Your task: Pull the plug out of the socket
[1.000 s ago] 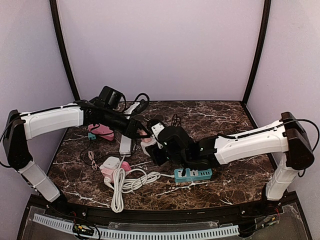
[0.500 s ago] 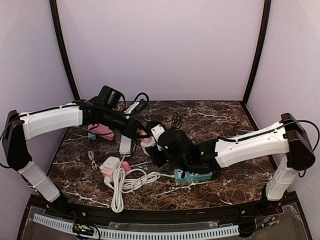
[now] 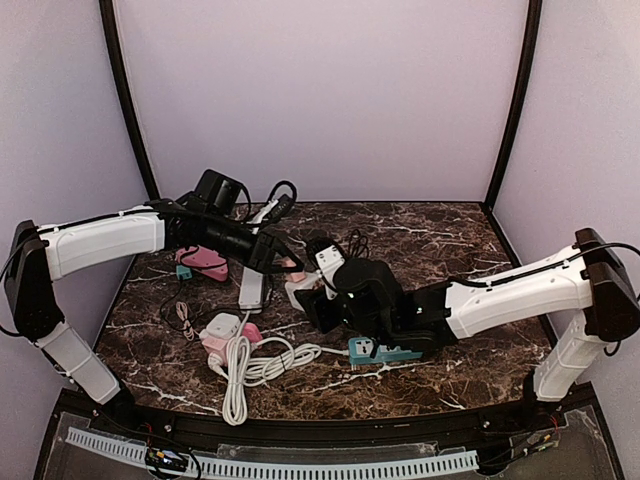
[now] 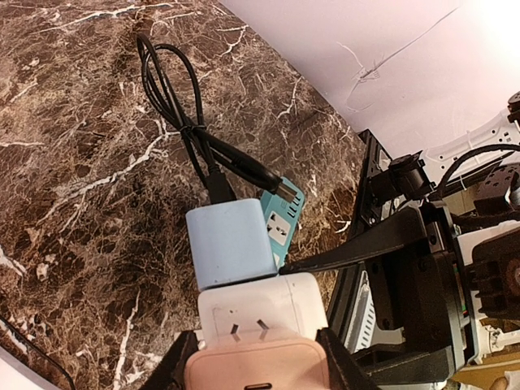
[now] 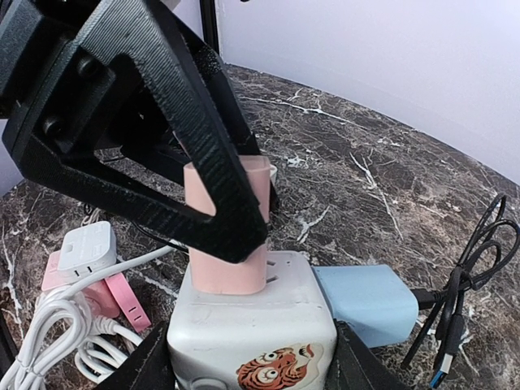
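Plug: pink plug (image 5: 226, 244), seated in the top face of the white socket cube (image 5: 252, 329), between the arms.
Left gripper (image 4: 258, 370): closed on the pink plug.
Right gripper (image 5: 253, 361): clamped around the socket cube.
Risk: grip may be lost if the pull is angled; the blue charger (image 5: 366, 301) in the side face may be knocked loose.

Soft, even light falls from overhead, leaving only faint shadows on the marble bench (image 3: 470, 240), which carries a mild sheen. The left wrist view's upper right corner washes out white. The closest parts look slightly soft in both wrist views.
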### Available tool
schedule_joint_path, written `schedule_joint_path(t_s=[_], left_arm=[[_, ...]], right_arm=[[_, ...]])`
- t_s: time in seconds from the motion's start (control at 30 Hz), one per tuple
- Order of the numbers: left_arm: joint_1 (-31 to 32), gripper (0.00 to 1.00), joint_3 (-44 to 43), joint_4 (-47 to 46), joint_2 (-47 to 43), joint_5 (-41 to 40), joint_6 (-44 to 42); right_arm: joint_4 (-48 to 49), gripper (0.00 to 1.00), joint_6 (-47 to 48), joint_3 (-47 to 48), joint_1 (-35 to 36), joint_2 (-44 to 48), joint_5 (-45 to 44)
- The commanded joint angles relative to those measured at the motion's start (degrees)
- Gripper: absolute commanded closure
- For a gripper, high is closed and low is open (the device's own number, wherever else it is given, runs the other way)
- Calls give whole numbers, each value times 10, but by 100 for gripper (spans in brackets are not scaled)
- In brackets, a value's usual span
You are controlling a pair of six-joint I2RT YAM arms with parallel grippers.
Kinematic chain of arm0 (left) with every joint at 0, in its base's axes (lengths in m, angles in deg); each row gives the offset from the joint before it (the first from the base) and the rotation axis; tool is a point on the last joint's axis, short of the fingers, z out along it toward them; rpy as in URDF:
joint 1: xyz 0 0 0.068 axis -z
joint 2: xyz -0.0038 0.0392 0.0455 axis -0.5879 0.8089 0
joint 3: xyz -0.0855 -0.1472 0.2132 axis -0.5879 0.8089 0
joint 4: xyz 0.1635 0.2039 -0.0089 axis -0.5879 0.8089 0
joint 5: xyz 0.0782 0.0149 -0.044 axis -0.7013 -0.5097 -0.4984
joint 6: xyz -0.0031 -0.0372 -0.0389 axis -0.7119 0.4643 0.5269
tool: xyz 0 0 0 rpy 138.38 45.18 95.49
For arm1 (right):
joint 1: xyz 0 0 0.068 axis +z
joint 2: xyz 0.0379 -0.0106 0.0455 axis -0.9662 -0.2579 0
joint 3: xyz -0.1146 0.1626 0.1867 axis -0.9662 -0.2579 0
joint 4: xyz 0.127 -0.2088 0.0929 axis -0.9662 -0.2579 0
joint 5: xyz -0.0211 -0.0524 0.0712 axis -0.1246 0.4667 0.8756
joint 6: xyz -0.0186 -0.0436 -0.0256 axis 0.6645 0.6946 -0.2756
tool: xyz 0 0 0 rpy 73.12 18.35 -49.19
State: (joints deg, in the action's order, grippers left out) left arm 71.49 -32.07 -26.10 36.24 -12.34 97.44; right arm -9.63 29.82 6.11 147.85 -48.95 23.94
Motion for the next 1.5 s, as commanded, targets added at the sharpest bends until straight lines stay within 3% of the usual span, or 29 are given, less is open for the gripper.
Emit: schedule_joint_path(t_s=[0.0,0.47,0.7,1.47], left_arm=[[-38,90,2,18,-13,-44,-17],[-36,92,9,19,-40,-88,-45],[-34,92,7,22,-41,-92,-48],[-51,92,-5,35,-26,-60,-38]], right_arm=[[33,100,-14,-3,-2,35,-16],[-131,100,-72,67,-54,-29,24],[-198,100,-53,106,-55,-62,-14],[-74,100,80,4,-38,20,32]])
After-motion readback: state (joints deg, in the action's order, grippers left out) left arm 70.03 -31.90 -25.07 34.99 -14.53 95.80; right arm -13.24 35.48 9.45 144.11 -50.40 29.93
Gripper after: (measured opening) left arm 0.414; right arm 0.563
